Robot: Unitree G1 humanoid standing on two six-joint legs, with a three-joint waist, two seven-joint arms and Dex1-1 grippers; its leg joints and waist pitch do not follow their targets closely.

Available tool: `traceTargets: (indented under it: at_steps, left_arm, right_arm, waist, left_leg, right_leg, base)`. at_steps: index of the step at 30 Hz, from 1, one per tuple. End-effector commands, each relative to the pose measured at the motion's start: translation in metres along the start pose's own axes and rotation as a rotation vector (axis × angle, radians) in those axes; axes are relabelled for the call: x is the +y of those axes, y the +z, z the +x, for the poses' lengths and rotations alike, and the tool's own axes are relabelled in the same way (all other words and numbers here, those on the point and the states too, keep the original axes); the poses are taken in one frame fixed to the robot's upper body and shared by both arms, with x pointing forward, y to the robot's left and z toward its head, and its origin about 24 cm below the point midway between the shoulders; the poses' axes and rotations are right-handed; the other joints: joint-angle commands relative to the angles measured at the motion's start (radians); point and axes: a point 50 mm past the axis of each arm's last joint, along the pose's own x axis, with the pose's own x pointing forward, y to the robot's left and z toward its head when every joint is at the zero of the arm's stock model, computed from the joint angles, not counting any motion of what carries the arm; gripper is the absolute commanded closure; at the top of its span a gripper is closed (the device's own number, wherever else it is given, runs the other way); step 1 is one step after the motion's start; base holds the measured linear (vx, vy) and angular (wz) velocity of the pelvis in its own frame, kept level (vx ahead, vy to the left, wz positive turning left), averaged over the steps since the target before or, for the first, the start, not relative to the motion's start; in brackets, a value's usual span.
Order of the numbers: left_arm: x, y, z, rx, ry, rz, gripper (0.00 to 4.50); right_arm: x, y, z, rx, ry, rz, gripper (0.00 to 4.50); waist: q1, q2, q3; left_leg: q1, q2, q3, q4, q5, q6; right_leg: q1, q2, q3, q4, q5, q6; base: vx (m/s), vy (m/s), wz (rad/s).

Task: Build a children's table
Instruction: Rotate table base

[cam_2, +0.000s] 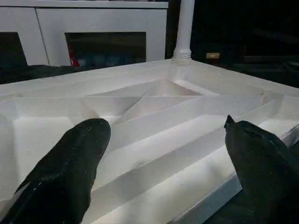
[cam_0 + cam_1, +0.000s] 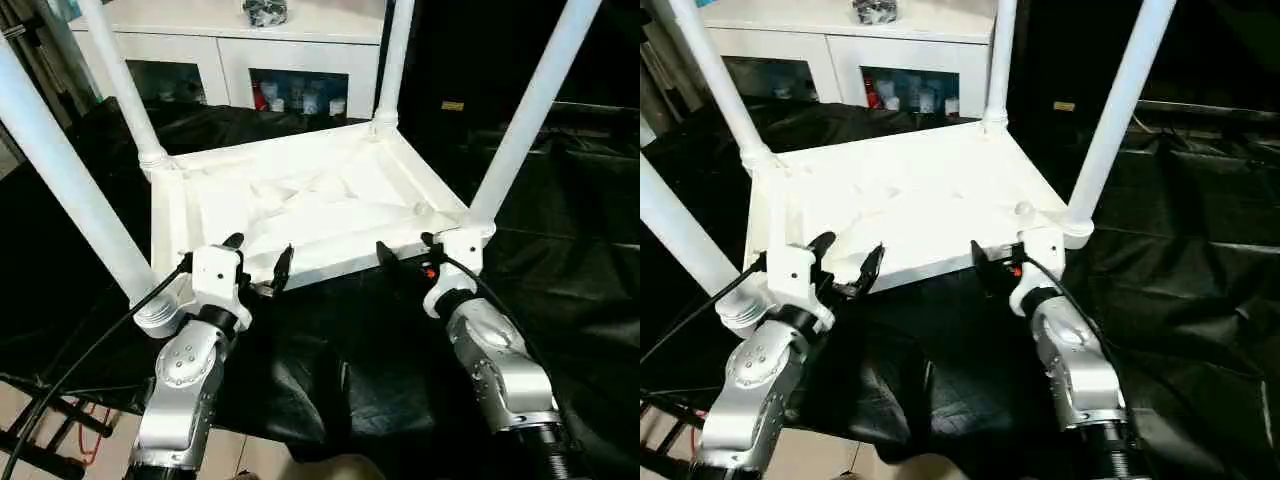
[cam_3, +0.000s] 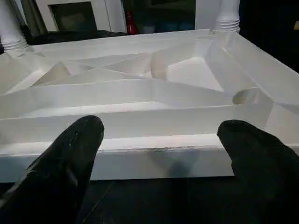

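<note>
The children's table lies upside down on a black cloth, with its ribbed white tabletop (image 2: 310, 200) facing up. A white leg rises from each corner: near left (image 2: 60, 170), far left (image 2: 125, 85), far right (image 2: 395, 60) and near right (image 2: 530, 110). My left gripper (image 2: 262, 250) is open at the left part of the near rim, its fingers (image 1: 74, 163) spread above the ribs. My right gripper (image 2: 405, 245) is open just in front of the near rim (image 3: 154, 158), close to the near right corner socket. Neither gripper holds anything.
The black cloth (image 2: 340, 370) covers the work surface and hangs over its near edge, with floor and a stand's feet (image 2: 60, 420) at the lower left. A white cabinet with glass doors (image 2: 240, 55) stands behind the table. The area to the right is dark.
</note>
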Motion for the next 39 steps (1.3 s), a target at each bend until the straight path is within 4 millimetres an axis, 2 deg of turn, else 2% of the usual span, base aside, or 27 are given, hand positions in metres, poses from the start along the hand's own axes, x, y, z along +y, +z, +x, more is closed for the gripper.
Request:
traceTargets:
  at_steps: [1,3,7,10,17,20,24,31,39]
  left_arm:
    - [0.001,0.004,-0.001,-0.003,-0.017,0.003,0.00]
    - [0.002,0.003,-0.001,0.002,-0.028,-0.001,0.00]
    - [-0.002,0.002,-0.002,0.019,-0.073,-0.017,0.00]
    - [-0.003,0.002,-0.002,0.025,-0.080,-0.015,0.00]
    - [-0.002,0.000,-0.001,0.034,-0.077,-0.022,0.00]
    - [-0.002,0.000,-0.001,0.036,-0.085,-0.027,0.00]
    - [-0.002,0.000,-0.001,0.037,-0.086,-0.027,0.00]
    - [0.003,-0.004,0.000,0.046,-0.080,-0.027,0.00]
    - [0.009,-0.017,0.002,0.072,-0.072,-0.025,0.00]
  right_arm:
    - [0.002,0.003,0.004,-0.004,0.007,-0.004,0.04]
    - [0.003,0.003,0.004,-0.006,0.008,-0.003,0.04]
    - [0.004,0.004,0.004,-0.012,0.013,-0.005,0.04]
    - [0.003,0.005,0.004,-0.015,0.014,-0.006,0.04]
    - [0.003,0.006,0.006,-0.013,0.032,-0.016,0.04]
    - [0.003,0.005,0.006,-0.011,0.035,-0.016,0.04]
    - [0.004,0.006,0.007,-0.011,0.039,-0.016,0.04]
    - [0.005,0.007,0.010,-0.016,0.050,-0.021,0.04]
    - [0.007,0.007,0.012,-0.017,0.060,-0.023,0.04]
  waist:
    - [0.002,-0.006,-0.057]
    - [0.002,0.001,-0.057]
    - [0.000,0.000,-0.059]
    - [0.000,-0.005,-0.059]
    - [0.000,-0.001,-0.059]
    - [0.001,-0.002,-0.060]
    - [0.002,-0.004,-0.060]
    - [0.002,0.001,-0.060]
    - [0.004,-0.004,-0.062]
  left_leg:
    - [0.000,0.008,0.004,-0.073,-0.232,0.014]
    - [0.001,0.008,0.003,-0.074,-0.238,0.009]
    - [0.001,0.008,0.003,-0.072,-0.230,0.005]
    - [0.001,0.008,0.004,-0.072,-0.228,0.009]
    - [0.002,0.008,0.004,-0.071,-0.226,0.009]
    - [0.002,0.007,0.004,-0.070,-0.212,0.012]
    - [0.001,0.007,0.004,-0.070,-0.214,0.014]
    - [0.002,0.007,0.003,-0.071,-0.219,0.009]
    - [0.003,0.006,0.003,-0.069,-0.205,0.013]
  right_leg:
    - [0.047,-0.028,0.034,-0.079,-0.203,-0.142]
    - [0.047,-0.028,0.034,-0.078,-0.205,-0.142]
    - [0.048,-0.026,0.034,-0.075,-0.171,-0.150]
    - [0.050,-0.026,0.034,-0.075,-0.164,-0.154]
    - [0.050,-0.027,0.035,-0.075,-0.175,-0.153]
    - [0.051,-0.027,0.034,-0.072,-0.145,-0.161]
    - [0.052,-0.027,0.034,-0.073,-0.156,-0.161]
    - [0.052,-0.027,0.034,-0.072,-0.155,-0.163]
    - [0.053,-0.029,0.034,-0.071,-0.138,-0.168]
  base:
    - [0.000,0.000,0.00]
    - [0.000,0.000,0.00]
    - [0.000,0.000,0.00]
    - [0.000,0.000,0.00]
    - [0.000,0.000,0.00]
    - [0.000,0.000,0.00]
    - [0.000,0.000,0.00]
    - [0.000,0.000,0.00]
    - [0.000,0.000,0.00]
